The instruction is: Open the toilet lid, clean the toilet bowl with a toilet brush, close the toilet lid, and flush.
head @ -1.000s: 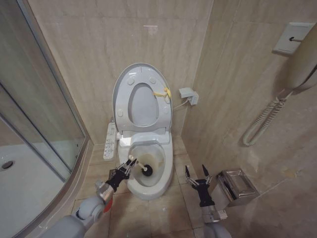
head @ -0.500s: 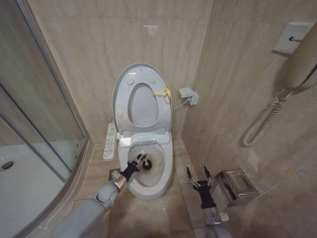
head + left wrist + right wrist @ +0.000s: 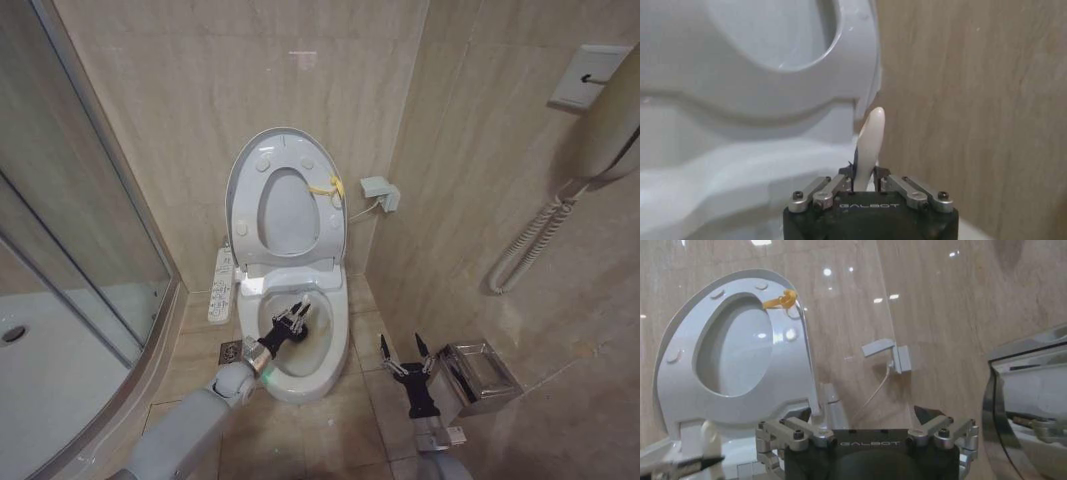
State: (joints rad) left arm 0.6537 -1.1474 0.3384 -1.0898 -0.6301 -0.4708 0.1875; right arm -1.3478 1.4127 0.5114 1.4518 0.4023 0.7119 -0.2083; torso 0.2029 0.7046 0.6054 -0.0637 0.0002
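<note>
left end effector (image 3: 295, 318) hides toilet brush (image 3: 869, 137) head.

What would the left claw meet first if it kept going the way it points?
Probably the raised seat and lid at the bowl's back; the left claw, shut on the brush handle, aims there. Depth is uncertain.

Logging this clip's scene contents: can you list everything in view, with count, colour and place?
toilet lid: 1, white, raised against the back wall, yellow tag at its edge.
toilet bowl: 1, white, yellowish inside, on the floor in the corner.
toilet brush: 1, white handle, held over the bowl.
button panel: 1, white, beside the bowl.
shower screen: 1, glass, robot's left.
metal bin: 1, silver, floor at right.
wall socket: 1, white, beside the lid.
left tool: shut on the brush handle, over the bowl.
right tool: open, low, near the bin.
</note>
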